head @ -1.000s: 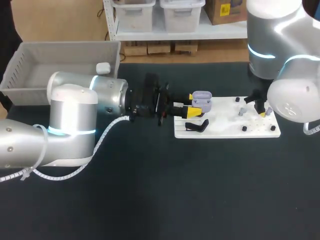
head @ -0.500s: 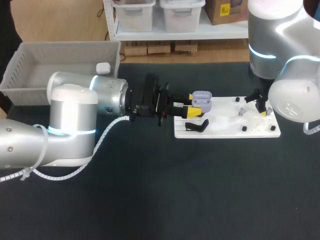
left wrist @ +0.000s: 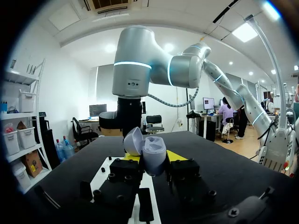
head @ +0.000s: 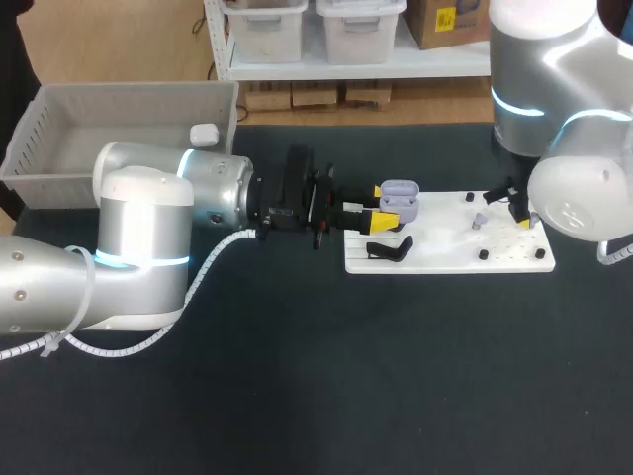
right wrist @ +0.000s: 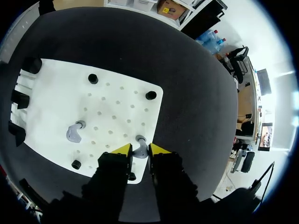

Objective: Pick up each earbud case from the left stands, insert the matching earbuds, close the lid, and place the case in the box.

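A lavender earbud case (left wrist: 154, 150) with its lid (left wrist: 132, 141) swung open sits between the yellow tips of my left gripper (left wrist: 153, 159), which is shut on it. In the head view that case (head: 399, 196) hangs over the left end of the white board (head: 445, 255). My right gripper (right wrist: 140, 151) points down at the board's right end, its two tips pressed to either side of a grey earbud (right wrist: 139, 141) standing in its hole. A second grey earbud (right wrist: 74, 133) rests on the board (right wrist: 56, 98) apart from the gripper.
A black case stand (head: 389, 249) lies at the board's left end, and black pegs (right wrist: 93, 78) stand near its corners. A grey box (head: 59, 148) at the far left holds a white case (head: 204, 135). Dark table surface spreads in front of the board.
My right gripper's fingers have drawn together around the grey earbud. The left arm and its case have stayed still.
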`<action>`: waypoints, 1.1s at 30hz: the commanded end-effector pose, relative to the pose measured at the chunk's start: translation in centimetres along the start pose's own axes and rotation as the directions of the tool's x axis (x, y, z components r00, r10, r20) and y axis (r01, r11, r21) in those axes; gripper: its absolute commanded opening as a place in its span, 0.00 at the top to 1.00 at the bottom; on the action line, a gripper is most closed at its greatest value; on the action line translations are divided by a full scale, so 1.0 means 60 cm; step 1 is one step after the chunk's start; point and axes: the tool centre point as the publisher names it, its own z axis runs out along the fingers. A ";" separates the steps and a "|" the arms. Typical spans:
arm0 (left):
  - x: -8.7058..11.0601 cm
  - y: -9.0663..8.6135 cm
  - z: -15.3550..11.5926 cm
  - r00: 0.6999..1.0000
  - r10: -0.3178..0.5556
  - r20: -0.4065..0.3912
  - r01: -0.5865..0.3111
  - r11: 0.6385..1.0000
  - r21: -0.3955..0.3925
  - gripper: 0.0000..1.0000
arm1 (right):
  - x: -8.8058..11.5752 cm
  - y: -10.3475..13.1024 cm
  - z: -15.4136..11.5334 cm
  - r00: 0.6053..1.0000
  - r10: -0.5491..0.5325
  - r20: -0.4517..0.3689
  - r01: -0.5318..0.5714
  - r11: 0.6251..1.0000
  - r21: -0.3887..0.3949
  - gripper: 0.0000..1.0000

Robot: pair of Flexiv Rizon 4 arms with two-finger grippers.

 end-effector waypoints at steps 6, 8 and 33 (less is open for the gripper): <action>0.001 -0.002 -0.001 1.000 0.003 0.003 -0.003 1.000 -0.004 1.00 | 0.007 0.007 -0.028 1.000 0.001 0.011 -0.001 1.000 0.009 1.00; 0.001 -0.002 -0.001 1.000 0.003 0.003 -0.003 1.000 -0.004 1.00 | 0.012 0.011 -0.051 1.000 0.007 0.026 -0.007 1.000 0.008 1.00; 0.001 -0.002 -0.001 1.000 0.003 0.003 -0.003 1.000 -0.004 1.00 | 0.068 0.205 -0.279 0.986 0.166 0.010 -0.164 0.979 -0.119 1.00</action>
